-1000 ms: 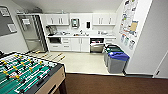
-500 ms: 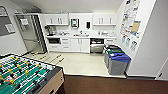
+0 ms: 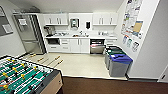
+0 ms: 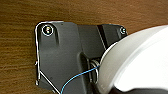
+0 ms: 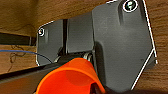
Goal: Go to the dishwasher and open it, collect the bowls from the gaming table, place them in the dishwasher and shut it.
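Kitchenette ahead, with a bowl showing at each wrist.
The dishwasher (image 3: 97, 46) stands closed under the far counter, beside the bins (image 3: 119, 64); the table-football table (image 3: 23, 78) is near left. A white bowl (image 4: 140, 62) looms by the left wrist, an orange bowl (image 5: 71, 77) by the right; I cannot tell whether either hand grips.

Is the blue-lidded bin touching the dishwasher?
Apart. In the head view the blue-lidded bin stands out on the floor, with a green-lidded bin and pale floor between it and the dishwasher under the counter.
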Available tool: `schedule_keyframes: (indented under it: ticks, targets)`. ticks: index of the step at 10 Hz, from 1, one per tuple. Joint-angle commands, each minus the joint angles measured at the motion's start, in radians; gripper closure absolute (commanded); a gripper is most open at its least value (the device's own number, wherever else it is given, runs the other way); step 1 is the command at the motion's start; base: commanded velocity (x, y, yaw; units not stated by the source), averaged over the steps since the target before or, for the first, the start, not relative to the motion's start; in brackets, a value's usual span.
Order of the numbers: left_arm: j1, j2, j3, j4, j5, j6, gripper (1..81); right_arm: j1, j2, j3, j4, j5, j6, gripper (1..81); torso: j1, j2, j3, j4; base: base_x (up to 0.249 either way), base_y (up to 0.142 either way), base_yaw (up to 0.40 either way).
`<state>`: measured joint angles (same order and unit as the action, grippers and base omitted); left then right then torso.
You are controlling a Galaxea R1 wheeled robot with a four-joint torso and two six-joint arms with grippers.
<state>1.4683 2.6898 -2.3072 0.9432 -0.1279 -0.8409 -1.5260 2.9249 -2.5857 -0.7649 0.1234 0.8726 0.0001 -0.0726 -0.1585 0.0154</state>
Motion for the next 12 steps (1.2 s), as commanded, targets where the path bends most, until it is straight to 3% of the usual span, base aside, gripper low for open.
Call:
schedule_keyframes:
  ticks: [1, 5, 12]
  targets:
    - [-0.047, -0.010, -0.013, -0.006, 0.014, 0.000, 81.1, 0.042, -0.001, 0.001, -0.010, -0.033, -0.003, 81.1, 0.000, 0.000, 0.000, 0.000, 0.153, 0.000, 0.000]
    - [-0.045, 0.058, -0.159, -0.004, 0.014, -0.006, 81.1, 0.045, 0.006, -0.017, -0.008, -0.034, -0.003, 81.1, 0.000, 0.000, 0.000, 0.000, 0.156, 0.000, 0.000]
    - [-0.045, 0.067, -0.172, -0.004, 0.014, -0.006, 81.1, 0.039, 0.029, -0.054, -0.008, -0.034, -0.003, 81.1, 0.000, 0.000, 0.000, 0.000, 0.158, 0.000, 0.000]
